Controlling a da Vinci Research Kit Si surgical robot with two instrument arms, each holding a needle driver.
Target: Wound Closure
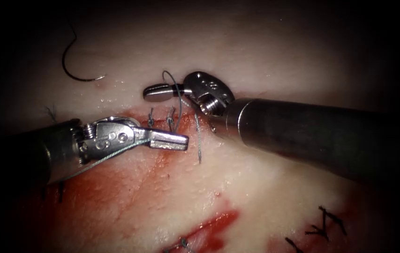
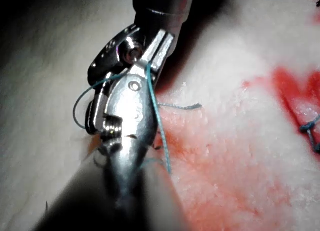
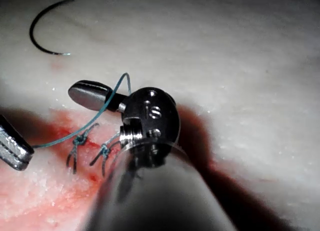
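Nearest you, your right arm's tool (image 1: 155,92) lies with its jaws pressed together, and a loop of thread (image 1: 174,82) crosses them; you cannot tell whether the jaws pinch it. Across the knots (image 1: 170,121), your left arm's tool (image 1: 176,140) also has its jaws closed, and the thread runs from the loop over the right tool's jaws to its tip and back along its body, so it seems to grip that strand. The two knots sit between the tool tips on the cut, in the red fluid (image 1: 129,178), each with short cut ends sticking up. The needle (image 1: 75,65) lies free on the pale tissue (image 1: 265,56), well apart from the knots, up and to the left of the cut, held by neither tool.
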